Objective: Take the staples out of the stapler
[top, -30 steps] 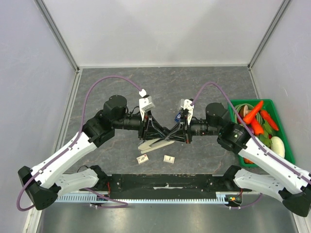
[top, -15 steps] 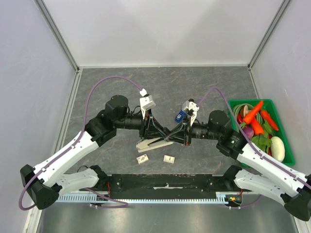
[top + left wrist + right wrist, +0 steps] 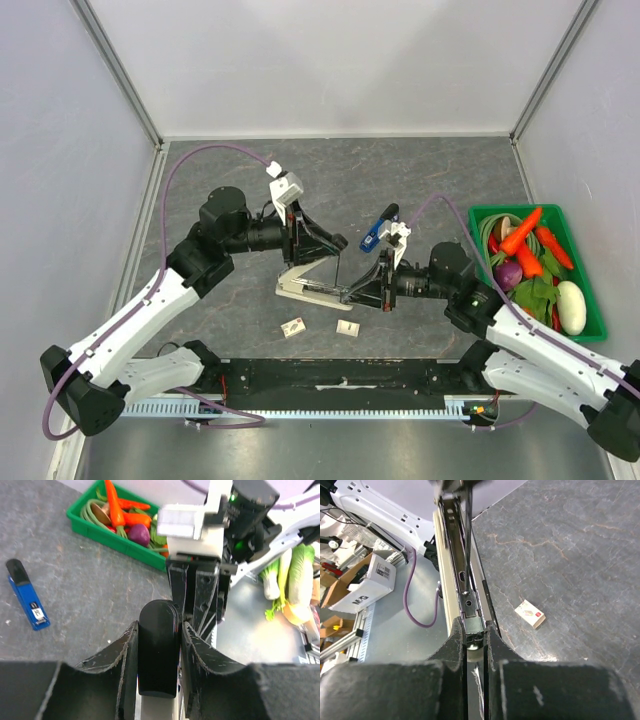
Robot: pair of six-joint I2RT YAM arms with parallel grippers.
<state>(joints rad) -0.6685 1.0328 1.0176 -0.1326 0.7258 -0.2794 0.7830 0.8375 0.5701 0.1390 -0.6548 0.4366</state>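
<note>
The stapler (image 3: 305, 290) is held opened in the air above the table's middle, with a pale long base and a metal channel. My left gripper (image 3: 325, 243) is shut on its black-ended upper arm (image 3: 159, 655), which is lifted up and away from the base. In the left wrist view the left gripper (image 3: 159, 627) has both pads pressed on that black end. My right gripper (image 3: 352, 293) is shut on the right end of the lower half. In the right wrist view the right gripper (image 3: 474, 630) clamps the open metal channel (image 3: 462, 580). I cannot make out any staples inside it. A separate small blue piece with a black end (image 3: 375, 235) lies flat on the table behind; it also shows in the left wrist view (image 3: 27, 602).
Two small white boxes (image 3: 293, 327) (image 3: 347, 327) lie near the front edge; one shows in the right wrist view (image 3: 530, 614). A green bin (image 3: 515, 208) of toy vegetables stands at the right, also in the left wrist view (image 3: 115, 545). Grey walls enclose the table.
My left gripper has moved up and back to the left, swinging the stapler's black upper arm open. My right arm has drawn towards the front, uncovering the blue piece on the table.
</note>
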